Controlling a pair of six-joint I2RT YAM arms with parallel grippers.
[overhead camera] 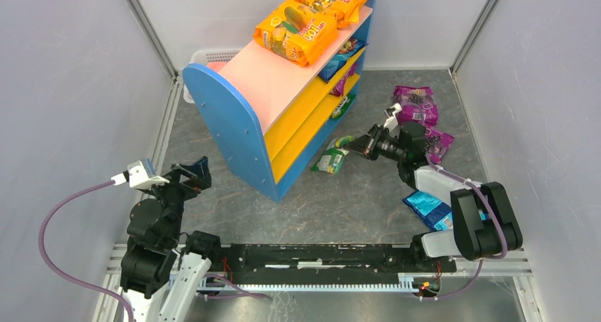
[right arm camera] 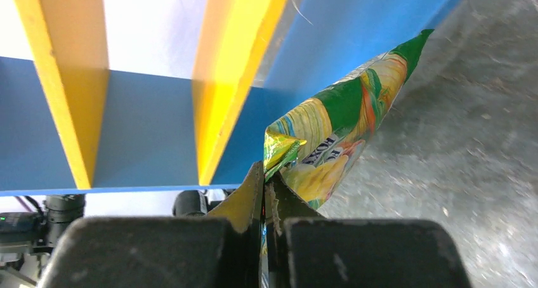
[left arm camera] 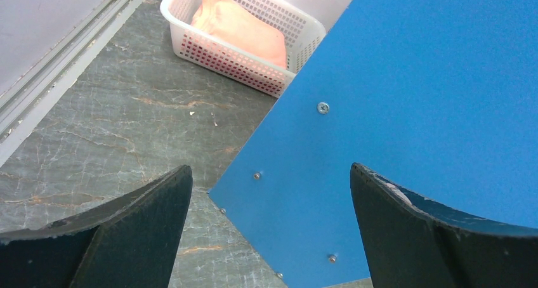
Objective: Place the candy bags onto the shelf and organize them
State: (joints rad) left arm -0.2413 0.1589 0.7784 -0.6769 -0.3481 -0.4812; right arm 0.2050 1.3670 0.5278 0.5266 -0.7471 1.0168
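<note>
The green candy bag [right arm camera: 336, 129] is clenched by its sealed edge in my right gripper [right arm camera: 265, 180], low before the shelf [overhead camera: 227, 116], I judge so it can slide inside. My left gripper [left arm camera: 269, 174] stands parted, holding nothing.

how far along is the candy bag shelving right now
Partly done. Two orange bags lie on the pink top of the shelf, with other bags on its yellow boards. In hand: the right claw is shut on a green bag just in front of the shelf. Left to shelve: two purple bags and a blue bag on the table. The left claw is open, holding nothing.
</note>
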